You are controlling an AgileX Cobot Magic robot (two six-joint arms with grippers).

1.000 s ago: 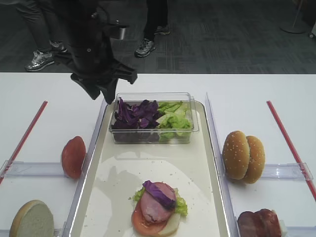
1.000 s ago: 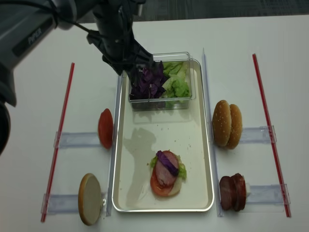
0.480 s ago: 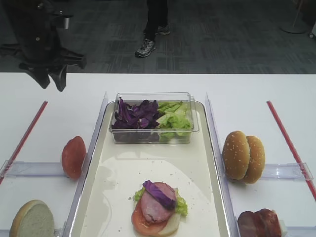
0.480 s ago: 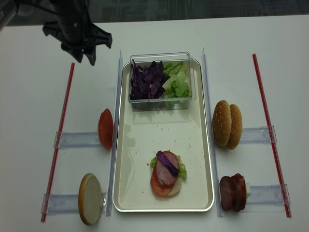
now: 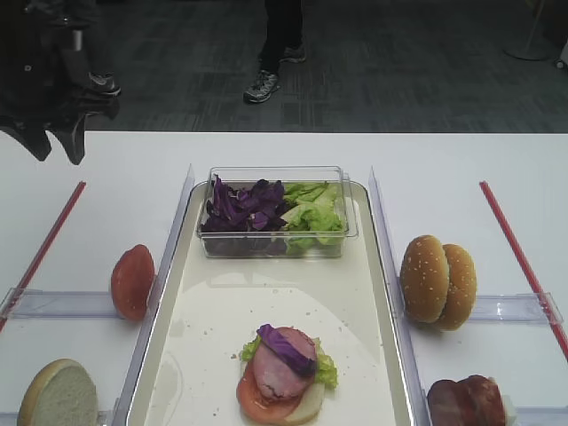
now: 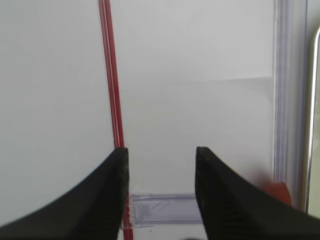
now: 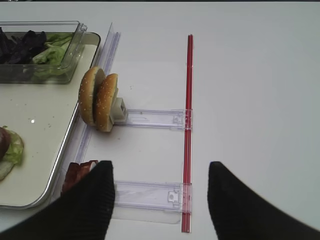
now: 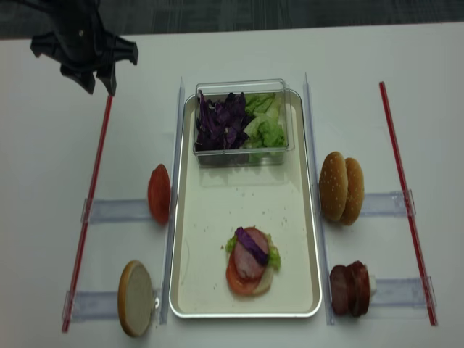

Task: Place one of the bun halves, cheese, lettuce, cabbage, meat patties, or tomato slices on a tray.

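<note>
Worktop [image 8: 239, 51]: white, flat, marked by two red strips.

Tray [image 8: 210, 290]: long, cream-faced, shiny raised rim, centre of worktop. Rigid; not for lifting here.

Clear plastic box [image 8: 243, 156]: at far end of tray, holding loose leaves. Thin-walled, likely to slide if nudged.

Bun halves [image 8: 342, 186]: two seeded halves on edge in the right-hand holder; one pale cut half [image 8: 135, 298] near left, off the tray. Light, springy, crushable; best taken across the crust edges with gentle squeeze.

Meat patties [image 8: 349, 288]: dark rounds on edge, near right, beside tray. Pink round [image 8: 248, 259] already in the stack. Dense, greasy-looking, probably slippery; pinch through the thickness.

Tomato slices [image 8: 159, 193]: one on edge left of tray, another under the stack [image 8: 235, 279]. Wet, soft, tearable; grip at the rim.

Lettuce [image 8: 267, 127]: right half of box; more under the stack. Very light, limp; gather a ruffle.

Cabbage [image 8: 220, 119]: left half of box; one shred [image 8: 250, 243] lying atop the pink round on the tray. Feather-light, thin, crinkly; pinch a raised fold, likely to cling.

Left pincer [image 8: 100, 82]: high over far-left worktop, near the red strip, jaws parted, nothing between them.

Right pincer [image 7: 160, 195]: jaws wide apart, empty, above near-right worktop.
</note>
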